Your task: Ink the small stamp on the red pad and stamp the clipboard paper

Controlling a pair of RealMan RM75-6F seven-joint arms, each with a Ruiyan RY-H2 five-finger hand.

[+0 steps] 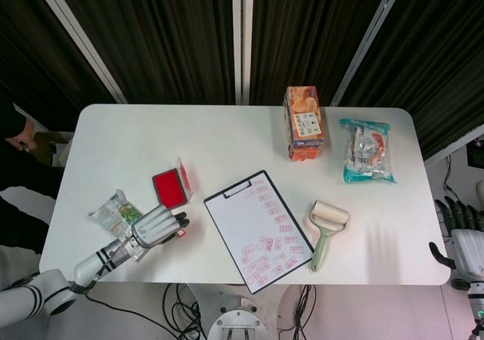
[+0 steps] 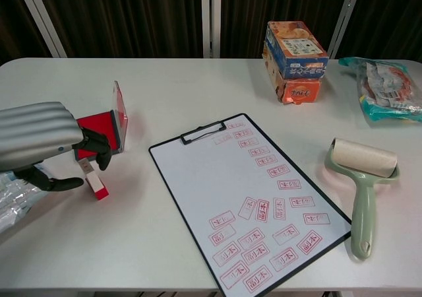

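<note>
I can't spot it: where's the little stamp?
On the table's left side, the small stamp lies just in front of the open red ink pad, under the left hand.
</note>
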